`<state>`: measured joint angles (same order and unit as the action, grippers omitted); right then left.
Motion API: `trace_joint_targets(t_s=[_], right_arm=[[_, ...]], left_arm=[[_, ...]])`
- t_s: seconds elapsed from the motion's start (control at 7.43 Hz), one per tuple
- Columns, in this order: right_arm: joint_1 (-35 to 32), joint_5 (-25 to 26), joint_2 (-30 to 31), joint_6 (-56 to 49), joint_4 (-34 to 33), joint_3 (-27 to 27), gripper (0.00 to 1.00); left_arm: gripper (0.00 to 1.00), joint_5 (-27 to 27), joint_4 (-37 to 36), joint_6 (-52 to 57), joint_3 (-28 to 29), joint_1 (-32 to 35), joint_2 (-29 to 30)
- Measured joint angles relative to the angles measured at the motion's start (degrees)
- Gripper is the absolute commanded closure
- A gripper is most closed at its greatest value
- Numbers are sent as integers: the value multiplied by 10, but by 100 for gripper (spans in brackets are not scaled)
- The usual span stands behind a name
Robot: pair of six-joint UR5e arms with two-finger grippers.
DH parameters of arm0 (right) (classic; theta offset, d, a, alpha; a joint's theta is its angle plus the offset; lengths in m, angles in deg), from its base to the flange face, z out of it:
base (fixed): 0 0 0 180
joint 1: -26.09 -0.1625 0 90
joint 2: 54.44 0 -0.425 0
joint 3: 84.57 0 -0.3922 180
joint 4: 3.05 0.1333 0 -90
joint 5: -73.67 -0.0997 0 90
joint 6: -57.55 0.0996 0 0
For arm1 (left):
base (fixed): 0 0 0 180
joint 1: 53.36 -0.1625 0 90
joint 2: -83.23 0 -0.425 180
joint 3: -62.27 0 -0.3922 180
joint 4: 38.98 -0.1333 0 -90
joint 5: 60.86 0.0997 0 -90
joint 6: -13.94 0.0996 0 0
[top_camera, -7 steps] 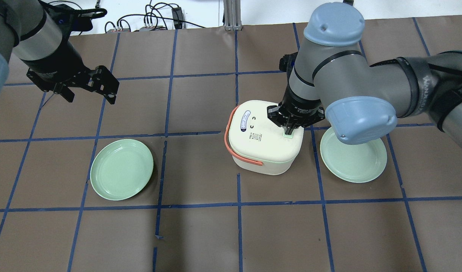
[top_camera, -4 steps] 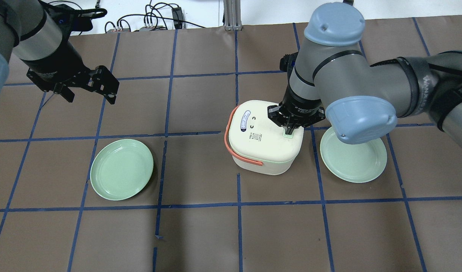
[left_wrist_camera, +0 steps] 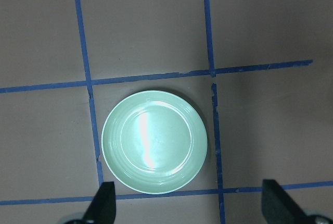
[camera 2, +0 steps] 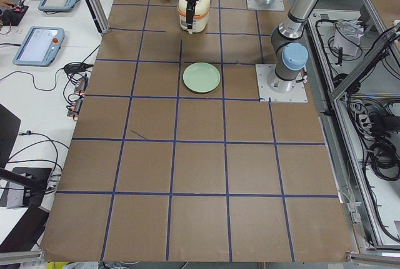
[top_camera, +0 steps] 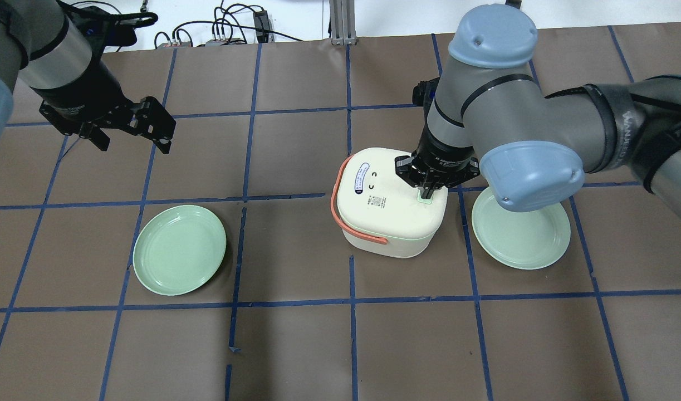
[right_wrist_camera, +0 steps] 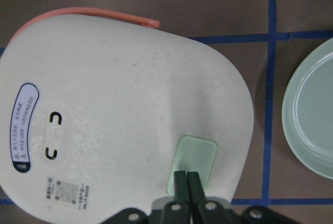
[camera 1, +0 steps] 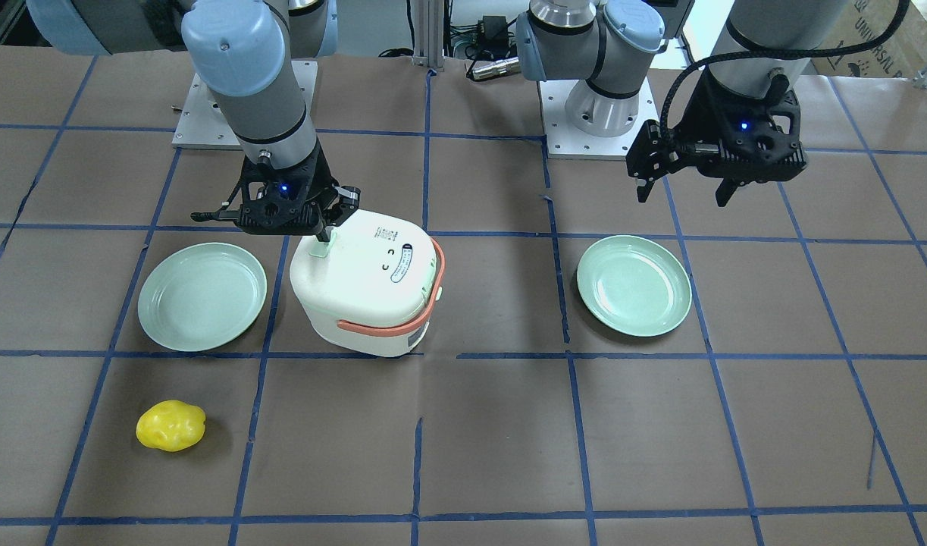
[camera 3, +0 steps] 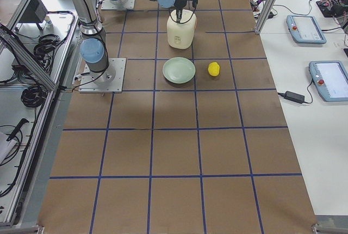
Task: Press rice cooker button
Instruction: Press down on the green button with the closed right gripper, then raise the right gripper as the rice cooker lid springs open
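The white rice cooker (top_camera: 390, 206) with a salmon-orange handle stands lid shut at mid-table; it also shows in the front view (camera 1: 364, 284) and the right wrist view (right_wrist_camera: 119, 114). Its pale mint-green button (right_wrist_camera: 193, 161) sits at the lid's edge (top_camera: 427, 197). My right gripper (top_camera: 426, 193) is shut, its fingertips pressed together and pointing down onto the button's near end (right_wrist_camera: 186, 179); it also shows in the front view (camera 1: 325, 236). My left gripper (top_camera: 131, 139) is open and empty, held high over the table's left side, above a green plate (left_wrist_camera: 154, 141).
One mint-green plate (top_camera: 180, 249) lies left of the cooker, another (top_camera: 521, 231) right beside it under my right arm. A yellow lumpy object (camera 1: 170, 425) lies on the operators' side in the front view. Cables (top_camera: 223, 30) run along the far edge.
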<state>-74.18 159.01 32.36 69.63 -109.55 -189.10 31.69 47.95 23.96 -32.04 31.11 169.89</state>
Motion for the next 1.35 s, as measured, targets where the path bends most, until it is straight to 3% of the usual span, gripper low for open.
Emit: trace_joint_targets(t_s=[1.35], right_arm=[[0,-1,-1,-3,0,-9,86]], left_arm=[[0,0,0,1,0,0,0]])
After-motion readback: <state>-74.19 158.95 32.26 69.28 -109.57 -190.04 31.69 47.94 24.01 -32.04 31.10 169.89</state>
